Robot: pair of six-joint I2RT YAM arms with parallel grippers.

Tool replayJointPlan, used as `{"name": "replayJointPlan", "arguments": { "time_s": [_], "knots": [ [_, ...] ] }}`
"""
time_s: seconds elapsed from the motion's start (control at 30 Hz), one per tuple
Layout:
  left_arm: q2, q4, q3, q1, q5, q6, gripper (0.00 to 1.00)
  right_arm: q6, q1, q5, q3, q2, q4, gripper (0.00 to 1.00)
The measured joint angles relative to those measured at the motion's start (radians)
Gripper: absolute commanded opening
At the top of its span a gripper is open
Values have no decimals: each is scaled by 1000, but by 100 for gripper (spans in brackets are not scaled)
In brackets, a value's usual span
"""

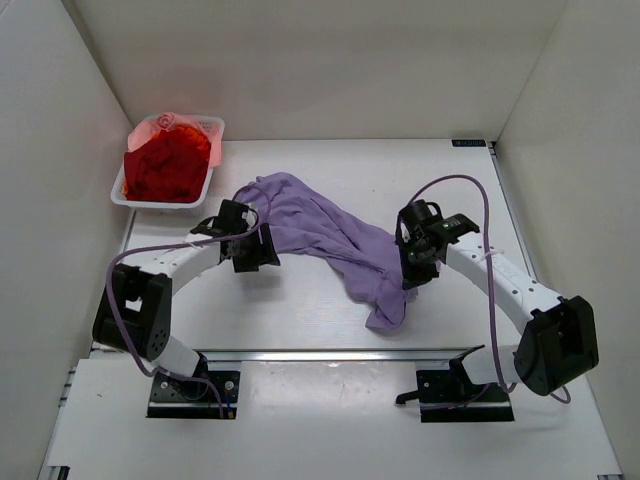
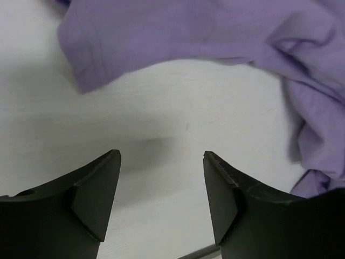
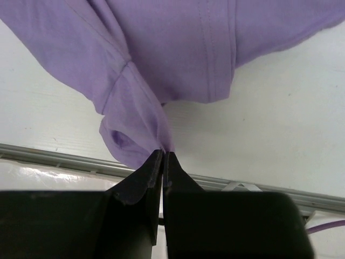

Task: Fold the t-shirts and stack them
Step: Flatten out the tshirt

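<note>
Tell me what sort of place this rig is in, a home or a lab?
Most likely a lab test booth: plain white panels wall in a white table with a metal rail along its near edge, and the only goods are a purple t-shirt and a white tray of red cloth.

1. You are looking at a plain white table [image 1: 300, 310], matte, with soft shadows on it
2. White walls close it in: a back wall [image 1: 320, 60], a left wall [image 1: 45, 200] and a right wall [image 1: 585, 150]
3. A metal rail [image 1: 330, 354] runs along the table's near edge
4. The light you get is even and diffuse across all three views
</note>
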Motion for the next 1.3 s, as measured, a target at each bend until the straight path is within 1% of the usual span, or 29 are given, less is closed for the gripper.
{"name": "replayJointPlan", "arguments": {
  "time_s": [0.07,0.1,0.23,0.33,0.43,0.63,0.77,0.83,0.87,0.9,0.93,1.07,1.17,1.23,1.3],
  "knots": [
    [16,8,-32,-8,-23,-34,72,-5,0,-8,0,0,16,0],
    [21,9,-43,-6,-43,-49,73,-8,0,-13,0,0,23,1],
    [27,23,-66,3,-137,-95,72,-14,-2,-33,0,0,40,0],
    [27,76,-89,13,-191,-127,70,-16,-7,-48,0,0,51,0],
    [27,133,-116,23,-223,-157,64,-15,-8,-54,-2,0,59,0],
    [60,232,-117,26,-267,-203,63,-18,-15,-74,-19,-2,73,0],
    [112,275,-78,19,-275,-225,62,-19,-16,-79,-20,-2,72,0],
    [135,301,-63,15,-275,-235,58,-19,-23,-81,-21,-2,72,0],
    [144,314,-60,12,-278,-241,42,-21,-27,-81,-21,-2,72,0],
    [150,325,-59,10,-279,-251,19,-22,-30,-80,-21,-2,72,0],
    [159,330,-59,6,-282,-259,0,-23,-34,-81,-21,-2,72,0],
    [172,333,-54,0,-269,-260,0,-38,-39,-77,-20,-6,71,0],
    [158,273,-27,4,-241,-257,0,-53,-40,-63,4,-21,50,0],
    [117,220,10,12,-215,-257,0,-68,-40,-42,74,-30,16,0],
    [50,165,85,25,-180,-258,0,-83,-47,-19,193,-44,-6,0]
  ]
}}
